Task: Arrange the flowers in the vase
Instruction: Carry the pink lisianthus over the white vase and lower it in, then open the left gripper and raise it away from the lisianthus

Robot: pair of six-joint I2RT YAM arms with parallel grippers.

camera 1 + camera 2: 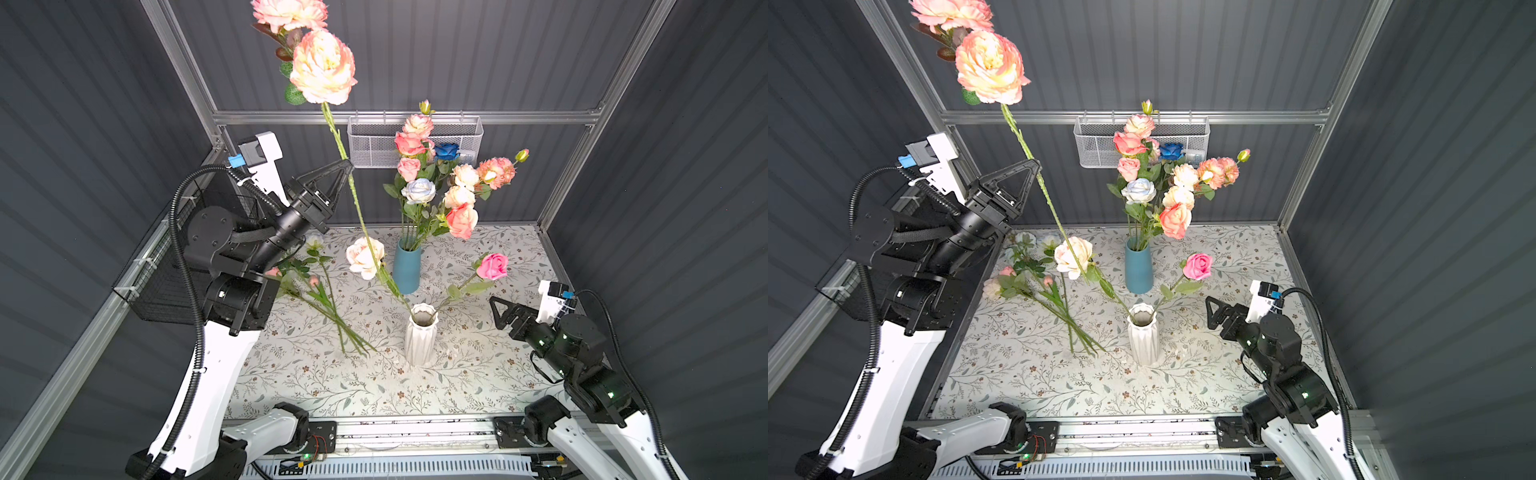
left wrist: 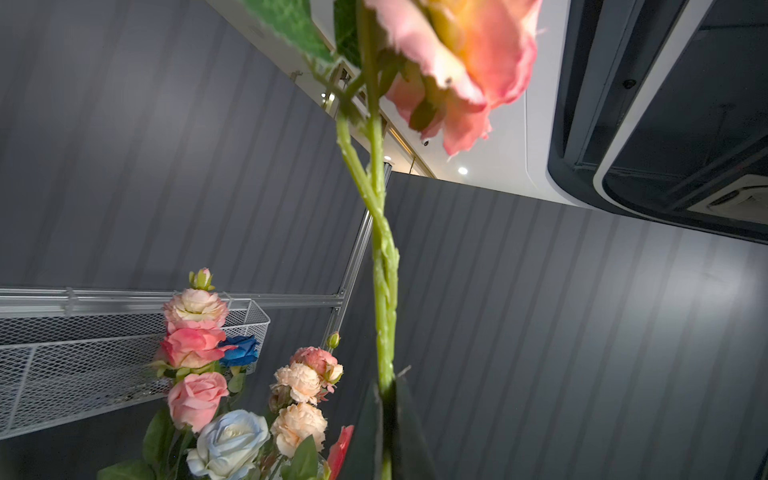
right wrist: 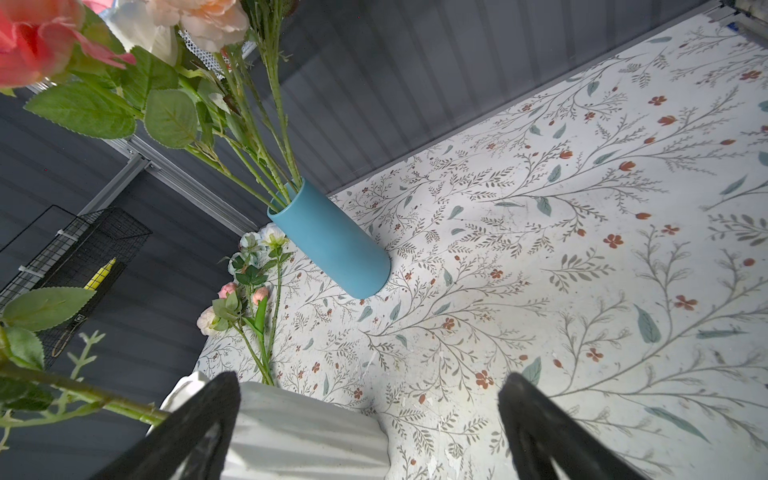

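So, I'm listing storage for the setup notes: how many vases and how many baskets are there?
Vases: 2, blue vase and white vase
Baskets: 2, white mesh basket and black wire basket
Total: 4

A table (image 1: 490, 374) covered in a leaf-and-blossom print is shown. On it are stood a white ribbed vase (image 1: 420, 338) and a blue vase (image 1: 406, 270) behind it; loose flowers (image 1: 316, 291) are laid flat at the left.

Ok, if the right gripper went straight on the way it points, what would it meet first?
Probably the white vase: it sits just ahead of the right gripper, between its open fingers, though depth is unclear.
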